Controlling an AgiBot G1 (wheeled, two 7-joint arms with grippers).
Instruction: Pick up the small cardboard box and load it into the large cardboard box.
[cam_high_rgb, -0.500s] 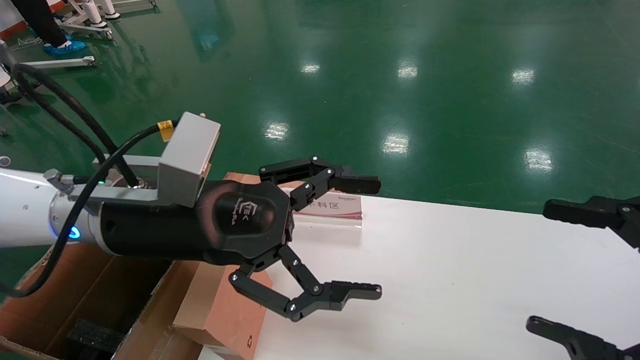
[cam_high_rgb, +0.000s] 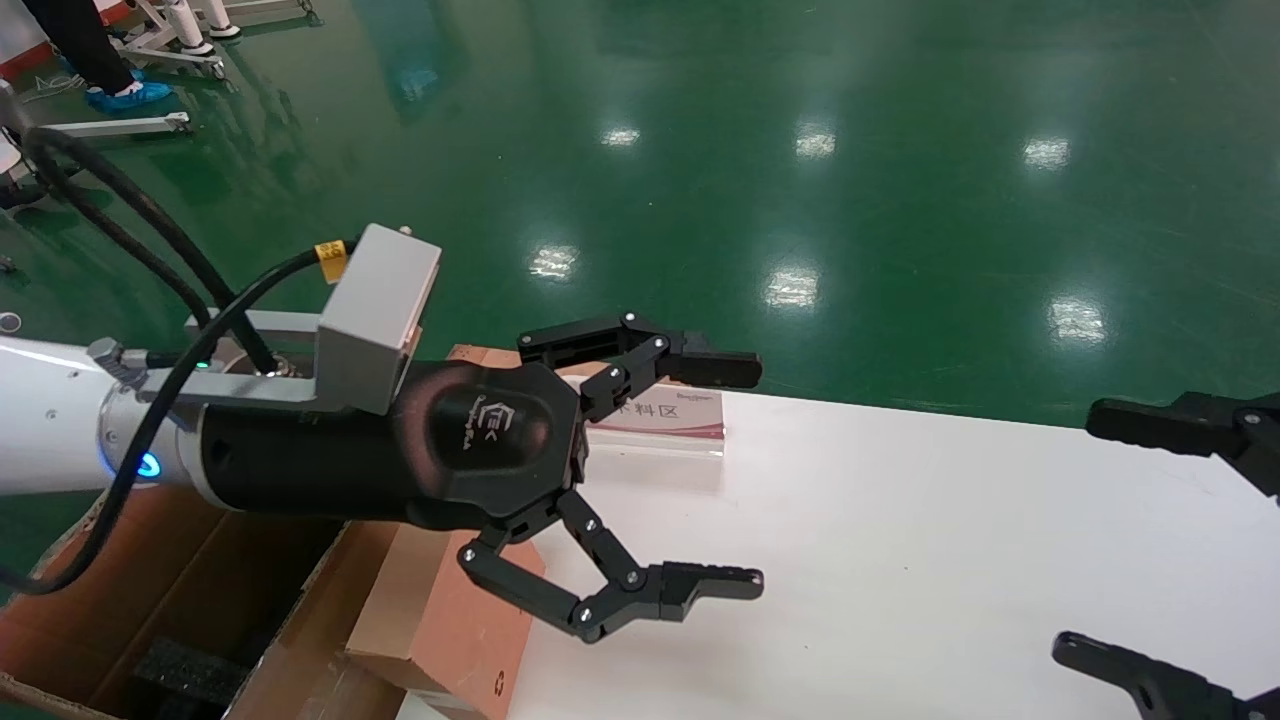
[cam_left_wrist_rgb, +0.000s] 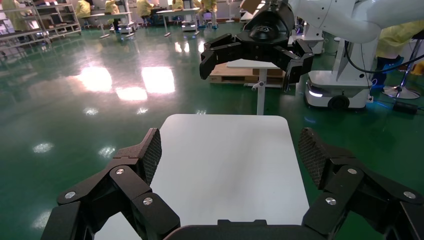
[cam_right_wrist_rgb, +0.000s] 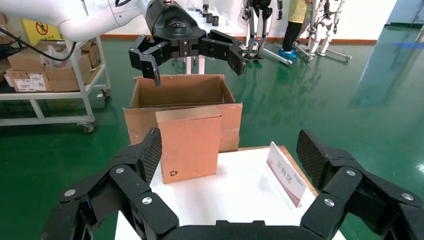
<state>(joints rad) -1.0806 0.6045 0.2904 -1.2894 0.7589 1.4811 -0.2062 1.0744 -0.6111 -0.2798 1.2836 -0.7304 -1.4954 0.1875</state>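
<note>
The small cardboard box (cam_high_rgb: 440, 620) stands upright at the left end of the white table (cam_high_rgb: 900, 550); it shows clearly in the right wrist view (cam_right_wrist_rgb: 189, 145). The large cardboard box (cam_high_rgb: 150, 600) sits open on the floor just past that end, with black foam inside; it also shows in the right wrist view (cam_right_wrist_rgb: 180, 92). My left gripper (cam_high_rgb: 752, 475) is open and empty, hovering above the table a little past the small box, pointing along the table. My right gripper (cam_high_rgb: 1078, 530) is open and empty at the table's right end, facing the small box.
A tilted sign card (cam_high_rgb: 665, 410) stands near the table's far edge, also in the right wrist view (cam_right_wrist_rgb: 285, 172). Green floor surrounds the table. A trolley with cartons (cam_right_wrist_rgb: 45, 75) and people stand farther off.
</note>
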